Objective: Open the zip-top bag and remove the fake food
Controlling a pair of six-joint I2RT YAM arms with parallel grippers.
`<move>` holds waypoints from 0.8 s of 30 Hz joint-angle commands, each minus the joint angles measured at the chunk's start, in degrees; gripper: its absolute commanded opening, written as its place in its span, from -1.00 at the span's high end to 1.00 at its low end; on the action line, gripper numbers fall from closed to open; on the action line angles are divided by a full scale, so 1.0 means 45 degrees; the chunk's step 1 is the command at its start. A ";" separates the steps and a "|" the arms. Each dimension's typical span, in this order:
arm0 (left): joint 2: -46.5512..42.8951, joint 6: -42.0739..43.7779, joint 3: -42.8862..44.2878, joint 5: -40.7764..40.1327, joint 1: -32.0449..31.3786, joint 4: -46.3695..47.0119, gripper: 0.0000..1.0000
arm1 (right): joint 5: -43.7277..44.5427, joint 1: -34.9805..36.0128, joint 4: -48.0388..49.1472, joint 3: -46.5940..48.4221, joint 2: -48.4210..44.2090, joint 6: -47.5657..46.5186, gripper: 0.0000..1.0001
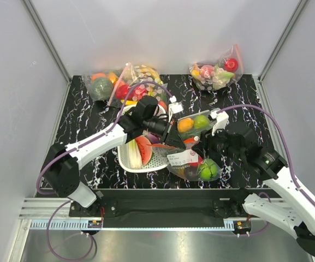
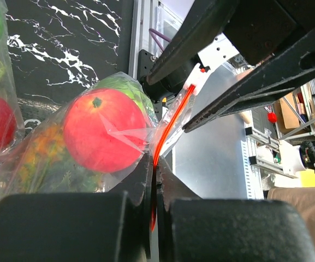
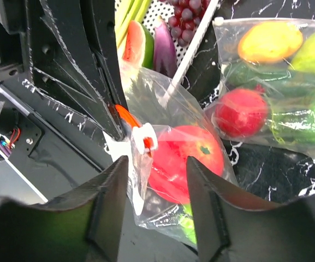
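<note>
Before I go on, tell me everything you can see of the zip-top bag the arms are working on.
The zip-top bag is clear, crinkly plastic with an orange-red zip strip, a white slider and a white label. The zip looks closed. Inside are a red round fruit and a green fruit. The left gripper is shut on the strip, and the right gripper stands open, straddling the slider end. The bag sits beside the white basket.
</note>
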 commanded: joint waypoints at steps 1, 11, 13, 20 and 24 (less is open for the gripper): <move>-0.0343 -0.0124 -0.0029 0.0529 0.0113 0.0838 1.00 | 0.0296 -0.0027 0.1002 -0.0138 -0.0012 0.0096 -0.03; -0.0304 -0.0144 -0.0010 0.0705 0.0132 0.0975 1.00 | -0.0114 -0.0086 0.1745 -0.0413 0.0398 0.0214 0.41; -0.0323 0.0109 0.0127 0.0666 0.0190 0.0644 0.94 | -0.0153 -0.0106 0.1570 -0.0276 0.0495 0.0136 0.57; -0.0343 0.0092 0.0908 0.0237 0.0405 0.0583 0.00 | -0.0348 -0.0145 0.1160 -0.0139 0.0476 0.0077 1.00; -0.0089 -0.1058 0.0948 0.0236 0.0406 0.2495 -0.08 | -0.0484 -0.0145 0.1042 -0.0119 0.0398 0.0097 1.00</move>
